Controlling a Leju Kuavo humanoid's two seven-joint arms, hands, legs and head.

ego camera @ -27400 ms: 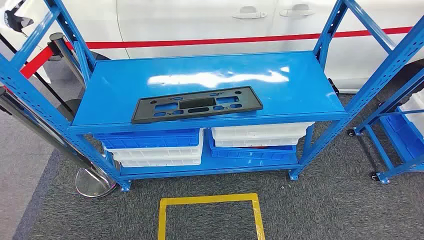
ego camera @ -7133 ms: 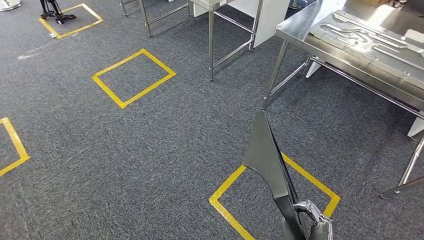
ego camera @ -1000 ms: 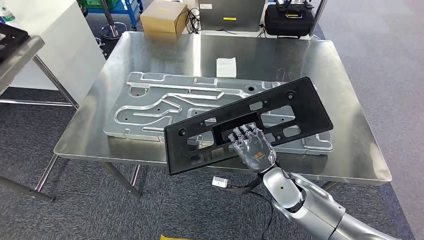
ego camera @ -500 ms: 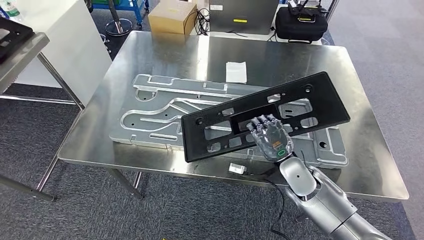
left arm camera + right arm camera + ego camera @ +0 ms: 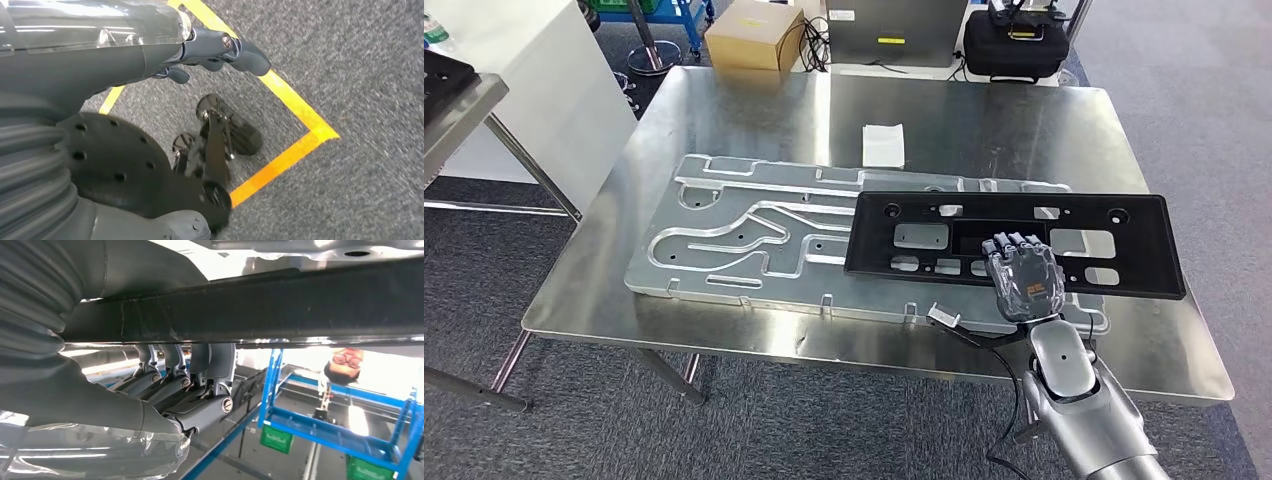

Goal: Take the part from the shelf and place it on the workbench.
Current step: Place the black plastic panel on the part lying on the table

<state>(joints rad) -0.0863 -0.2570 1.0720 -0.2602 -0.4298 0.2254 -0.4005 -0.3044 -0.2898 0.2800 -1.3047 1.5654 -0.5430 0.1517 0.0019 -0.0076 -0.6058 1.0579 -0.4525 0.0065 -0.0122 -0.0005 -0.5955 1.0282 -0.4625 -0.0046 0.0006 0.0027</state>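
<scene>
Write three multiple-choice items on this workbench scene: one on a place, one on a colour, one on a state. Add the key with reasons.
1. Where is the black part?
A. on the floor
B. over the right end of the grooved metal plate
C. on the cardboard box

2. What colour is the small sheet at the far side of the workbench?
A. white
B. red
C. green

3. What is the right hand doing?
A. hanging free
B. resting flat on the workbench
C. holding the part

Key: 1 B, the part overlaps that end of the plate. 2 A, the sheet is white against the steel. 3 C, the fingers reach into the part's middle recess.
</scene>
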